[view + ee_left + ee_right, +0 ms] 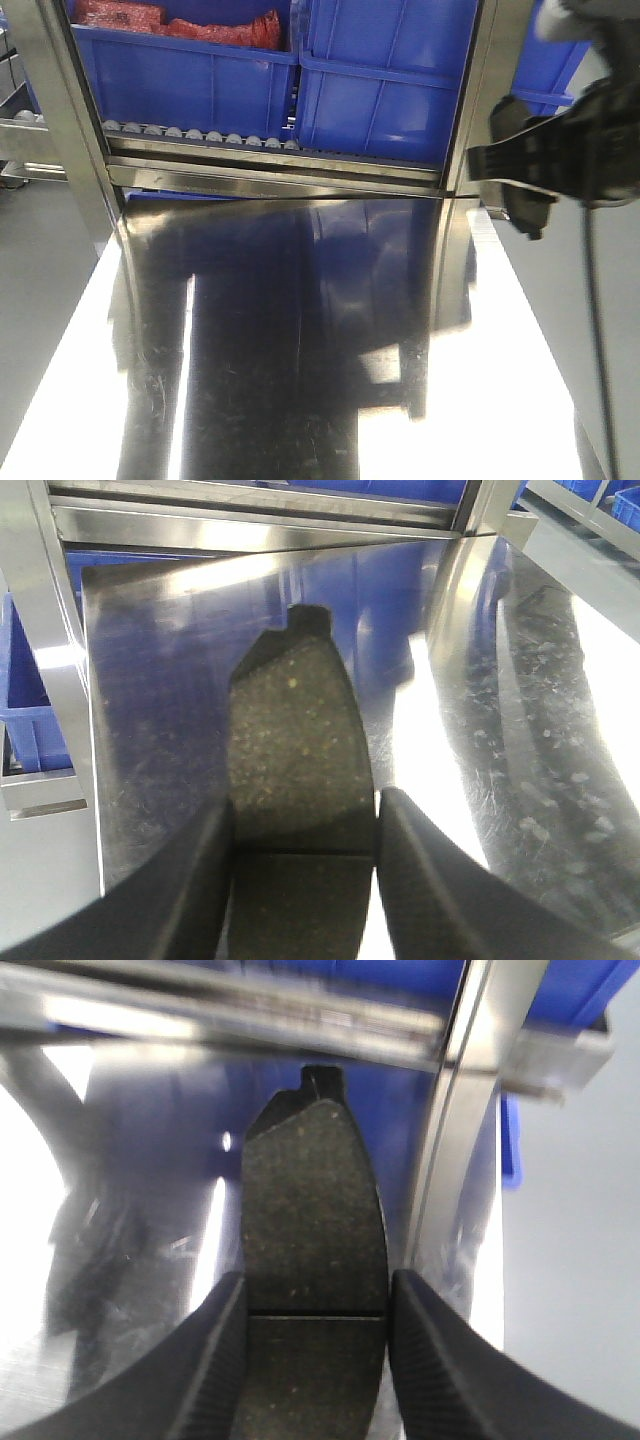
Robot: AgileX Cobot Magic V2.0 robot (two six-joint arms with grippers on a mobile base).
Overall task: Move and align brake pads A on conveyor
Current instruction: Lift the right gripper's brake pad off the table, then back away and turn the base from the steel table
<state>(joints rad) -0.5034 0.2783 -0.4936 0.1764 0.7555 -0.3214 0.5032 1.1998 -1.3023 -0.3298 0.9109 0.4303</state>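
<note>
A: Front view, left to right?
B: Left bin [190,85] with a red load [180,22], rollers [200,134] under it, right bin [385,80], and the steel top [300,350] in front. The right gripper [520,170] is at the far right edge, black and blurred. Can't read its fingers from there.
A: So only the wrist cams show the pads clearly?
B: Yes. In the left wrist view the left gripper [303,875] has its fingers [190,890] set narrow, pressed to both long edges of the left pad [295,740]. The pad is dark and speckled, its groove sits just behind the fingertips, and its end tab points away from the camera.
A: Where is it?
B: In the grip, over the steel top. It doesn't touch the steel.
A: Right wrist?
B: Same picture. Its fingers [440,1360] are narrow and clamp the right pad [315,1210] on both sides. The groove lies between them, tab forward. The pad is over the steel top's right part, near a frame post [450,1160].
</note>
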